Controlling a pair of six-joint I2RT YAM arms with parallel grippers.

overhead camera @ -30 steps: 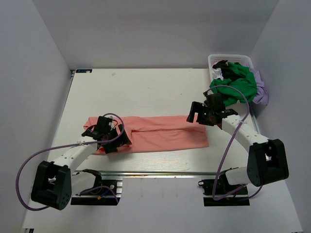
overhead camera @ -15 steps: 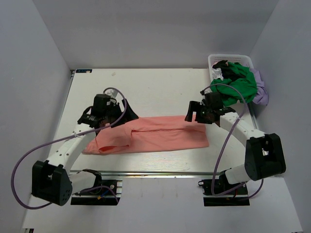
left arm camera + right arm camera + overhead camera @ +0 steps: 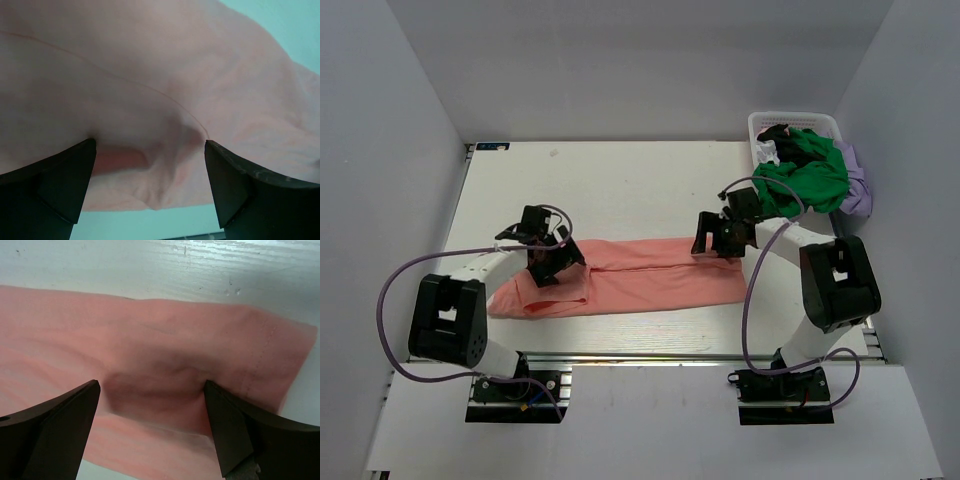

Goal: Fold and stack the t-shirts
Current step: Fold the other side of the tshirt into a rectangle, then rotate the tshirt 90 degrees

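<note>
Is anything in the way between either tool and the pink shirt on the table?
Nothing visible. The left tool and right tool both sit open right over the pink shirt, with only its cloth showing beneath them.

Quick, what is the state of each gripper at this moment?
Left gripper: open, jaws wide over the salmon-pink t-shirt, nothing gripped.
Right gripper: open, over the same t-shirt, nothing gripped.

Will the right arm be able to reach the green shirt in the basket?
Probably yes. The green t-shirt lies uncovered atop the basket pile, near the right gripper, whose jaws stand open.
</note>
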